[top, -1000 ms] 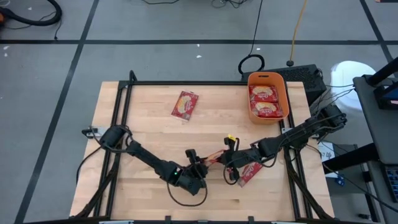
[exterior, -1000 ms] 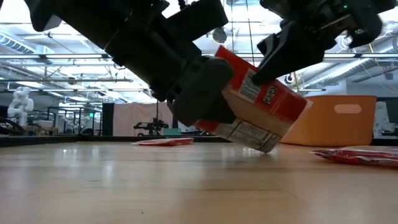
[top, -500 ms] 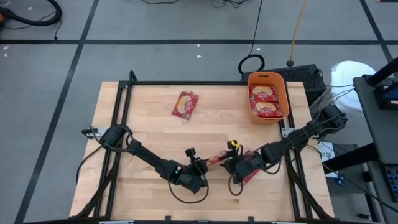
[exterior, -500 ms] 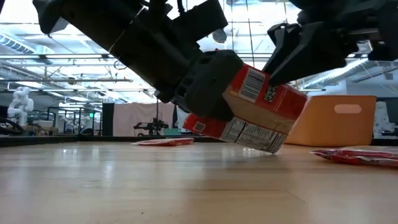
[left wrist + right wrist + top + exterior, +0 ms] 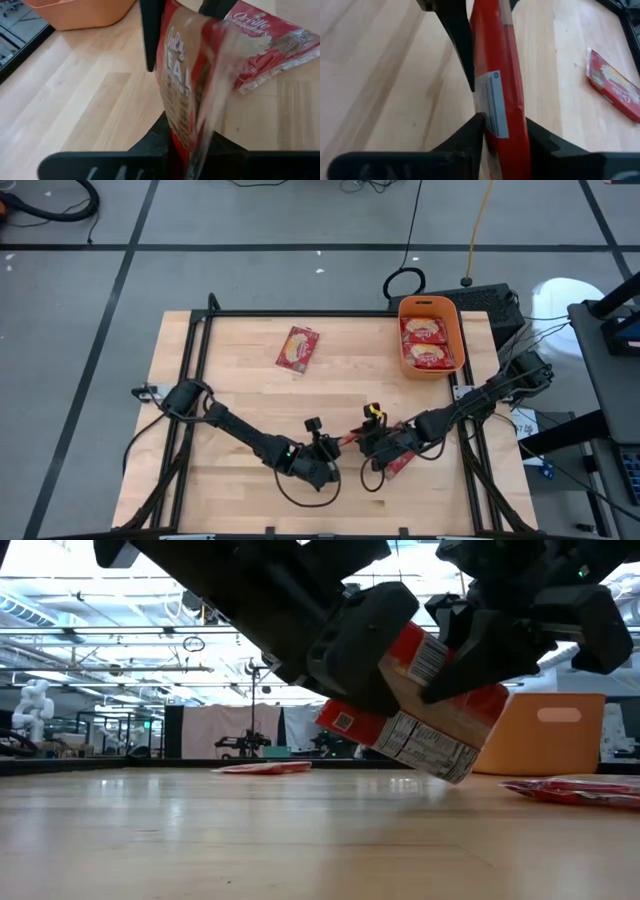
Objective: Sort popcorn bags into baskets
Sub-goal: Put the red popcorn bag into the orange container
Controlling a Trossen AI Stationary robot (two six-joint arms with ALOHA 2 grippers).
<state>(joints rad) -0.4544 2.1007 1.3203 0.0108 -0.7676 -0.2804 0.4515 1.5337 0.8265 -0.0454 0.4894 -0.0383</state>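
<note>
One popcorn bag [image 5: 350, 438] hangs on edge between my two grippers, low over the table's near middle; the low view shows the bag [image 5: 430, 725] tilted, barcode side showing. My left gripper [image 5: 332, 446] is shut on the end toward the table's left. My right gripper [image 5: 368, 442] has the opposite end between its fingers. The orange basket [image 5: 453, 322] stands at the far right with two bags in it. My left gripper pinches the bag's left end [image 5: 181, 136] between its two fingers, coming slanting down from the table's left along the bag's length. The bag stands on edge, tilted and clear of the table. My right gripper has the bag's right end [image 5: 496, 117] between its two fingers, and that end fills the gap. It comes slanting down from the table's right, and its fingers [image 5: 478, 652] reach over the bag's upper edge.
Another bag [image 5: 402, 464] lies flat on the table under my right arm, close to the near right. A further bag [image 5: 297, 347] lies flat toward the far middle. Black frame rails [image 5: 200, 380] run along the table's left and right sides.
The held bag has risen a little and shifted toward the table's right, its barcode end tipping higher. My right gripper has rolled and moved a little lower along the bag's right end. My left gripper has followed upward with the bag.
</note>
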